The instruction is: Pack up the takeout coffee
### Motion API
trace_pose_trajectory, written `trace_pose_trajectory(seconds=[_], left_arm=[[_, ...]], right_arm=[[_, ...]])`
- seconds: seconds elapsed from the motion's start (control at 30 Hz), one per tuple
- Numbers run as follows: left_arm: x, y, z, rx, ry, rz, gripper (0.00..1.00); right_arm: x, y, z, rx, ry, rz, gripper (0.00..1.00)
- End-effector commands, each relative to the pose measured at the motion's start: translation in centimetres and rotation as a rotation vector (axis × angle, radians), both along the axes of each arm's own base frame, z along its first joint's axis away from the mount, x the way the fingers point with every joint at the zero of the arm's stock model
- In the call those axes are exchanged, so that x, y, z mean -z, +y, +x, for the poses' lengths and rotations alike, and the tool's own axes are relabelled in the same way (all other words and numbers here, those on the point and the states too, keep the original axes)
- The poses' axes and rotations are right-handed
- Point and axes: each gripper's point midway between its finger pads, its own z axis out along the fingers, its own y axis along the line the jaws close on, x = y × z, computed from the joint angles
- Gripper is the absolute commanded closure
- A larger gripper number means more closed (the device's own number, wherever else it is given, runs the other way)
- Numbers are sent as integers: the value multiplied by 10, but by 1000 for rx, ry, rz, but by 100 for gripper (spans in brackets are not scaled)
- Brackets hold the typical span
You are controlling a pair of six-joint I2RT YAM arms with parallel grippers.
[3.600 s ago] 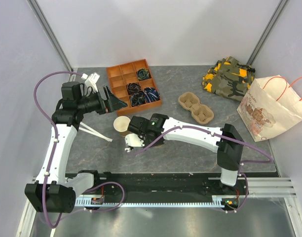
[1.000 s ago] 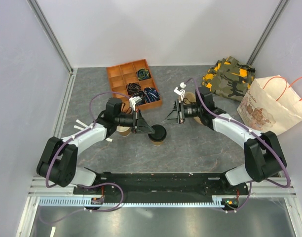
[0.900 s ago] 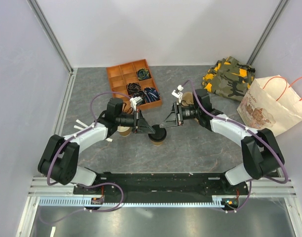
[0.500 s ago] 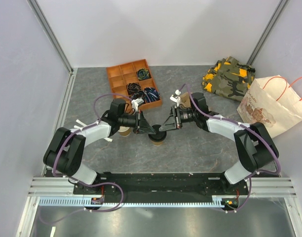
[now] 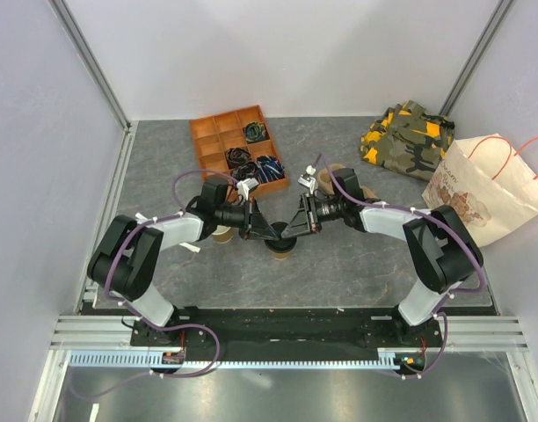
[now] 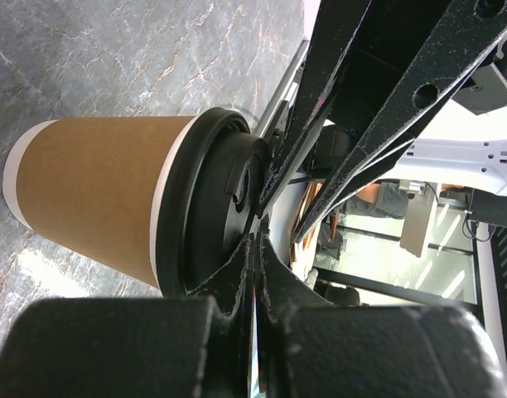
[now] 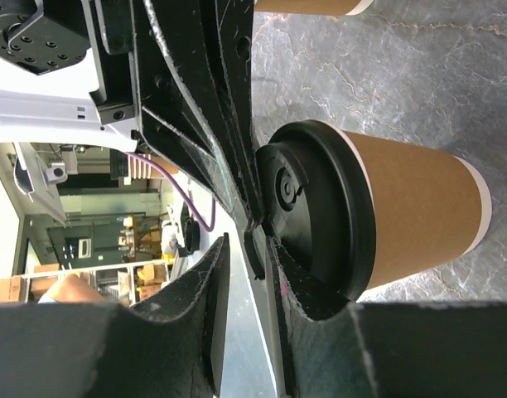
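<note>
The takeout coffee [image 5: 280, 243], a tan paper cup with a black lid, stands upright mid-table. In the left wrist view the takeout coffee [image 6: 96, 191] lies just past my fingertips. My left gripper [image 5: 273, 234] comes in from the left, shut and empty, with its tips [image 6: 258, 228] touching the lid's top. From the right comes my right gripper [image 5: 292, 229], whose jaws stand a narrow gap apart. One of its fingers [image 7: 274, 265] rests over the lid [image 7: 316, 207]. The right gripper [image 7: 245, 240] meets the left one's tips above the cup, with nothing held.
An unlidded tan cup [image 5: 221, 234] stands just left of the coffee, under my left arm. The pulp carrier [image 5: 330, 170] is mostly hidden behind my right arm. An orange divided tray [image 5: 238, 149], a camouflage cloth [image 5: 408, 136] and a paper bag [image 5: 484, 189] lie further back and right.
My right gripper has turned at the coffee's lid, and its jaws have opened a little. My left arm has stretched further toward the cup; the cup has stayed put.
</note>
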Motion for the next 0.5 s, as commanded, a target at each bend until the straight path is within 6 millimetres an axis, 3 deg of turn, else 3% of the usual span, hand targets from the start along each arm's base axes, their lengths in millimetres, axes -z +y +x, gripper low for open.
trace_pose_trajectory(seconds=[0.0, 0.47], left_arm=[[9, 1, 8, -30, -20, 20, 98], [35, 14, 8, -54, 45, 55, 98]], right_arm=[[17, 1, 5, -9, -20, -48, 69], [40, 0, 4, -15, 36, -92, 69]])
